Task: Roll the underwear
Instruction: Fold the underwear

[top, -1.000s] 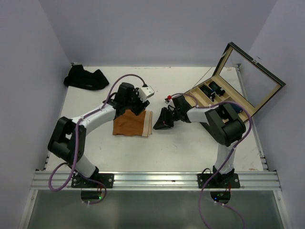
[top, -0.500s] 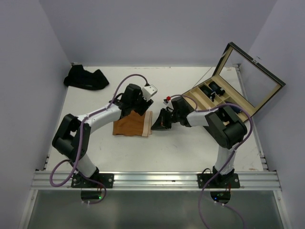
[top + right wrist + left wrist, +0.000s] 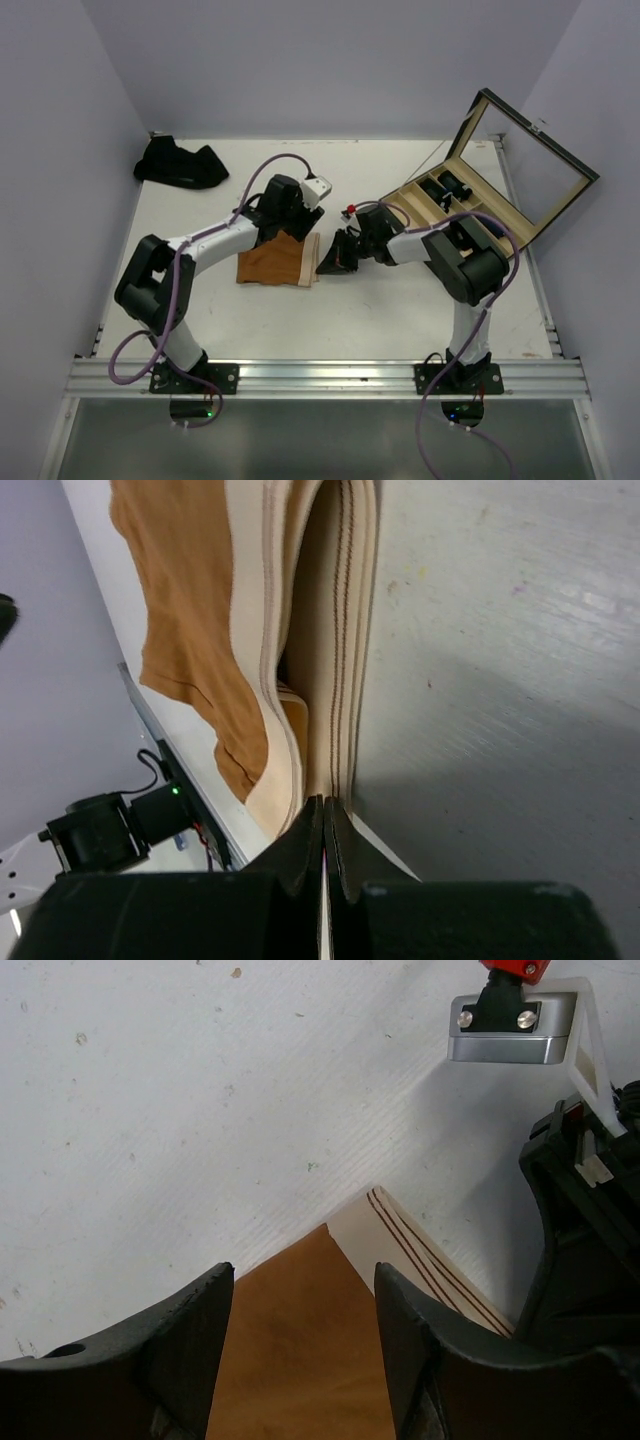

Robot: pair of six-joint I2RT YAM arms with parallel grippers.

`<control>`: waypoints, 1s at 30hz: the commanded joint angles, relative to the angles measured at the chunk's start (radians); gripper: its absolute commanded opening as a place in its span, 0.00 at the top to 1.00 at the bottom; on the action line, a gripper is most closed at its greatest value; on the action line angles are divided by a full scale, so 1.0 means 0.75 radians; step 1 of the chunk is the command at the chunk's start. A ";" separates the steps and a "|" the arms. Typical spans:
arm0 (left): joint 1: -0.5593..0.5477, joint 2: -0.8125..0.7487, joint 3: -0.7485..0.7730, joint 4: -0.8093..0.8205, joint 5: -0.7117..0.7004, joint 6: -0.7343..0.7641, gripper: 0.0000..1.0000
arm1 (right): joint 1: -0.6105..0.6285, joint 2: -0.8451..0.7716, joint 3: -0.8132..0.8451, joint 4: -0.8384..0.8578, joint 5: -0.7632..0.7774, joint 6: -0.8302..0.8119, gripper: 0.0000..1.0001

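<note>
Robot lab cell: white table [image 3: 400, 300] between bare lilac walls [image 3: 60, 120] (aluminium rail [image 3: 330, 378] in front).

Underwear [image 3: 278, 262] at table [image 3: 400, 310] centre, cloth heap [image 3: 180, 163] far-left corner, box [image 3: 412, 190] right edge

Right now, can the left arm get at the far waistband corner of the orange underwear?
Probably yes. The left gripper hangs open directly over that corner of the orange underwear, with nothing between. The right gripper pinches the waistband alongside, seemingly clear.

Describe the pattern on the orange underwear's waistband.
Cream waistband with thin dark stripes; clearest in left wrist view.
</note>
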State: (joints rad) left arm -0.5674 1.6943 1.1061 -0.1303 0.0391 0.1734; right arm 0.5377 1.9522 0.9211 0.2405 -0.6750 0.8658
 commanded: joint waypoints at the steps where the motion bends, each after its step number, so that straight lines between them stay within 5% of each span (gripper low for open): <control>1: -0.019 0.023 0.063 0.010 -0.015 -0.029 0.37 | 0.013 0.029 0.064 -0.083 0.041 -0.076 1.00; 7: -0.055 0.044 0.069 -0.002 -0.046 -0.037 0.36 | 0.013 0.105 0.130 -0.304 0.149 -0.144 1.00; 10: -0.112 0.081 0.094 -0.027 -0.221 -0.039 0.36 | 0.013 0.123 0.165 -0.410 0.186 -0.134 1.00; 30: -0.199 0.226 0.157 -0.201 -0.353 -0.102 0.33 | 0.013 0.152 0.165 -0.433 0.168 -0.058 1.00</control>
State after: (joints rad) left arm -0.7029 1.8503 1.1919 -0.2577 -0.2077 0.1131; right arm 0.5449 2.0106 1.0546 0.0223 -0.6498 0.8452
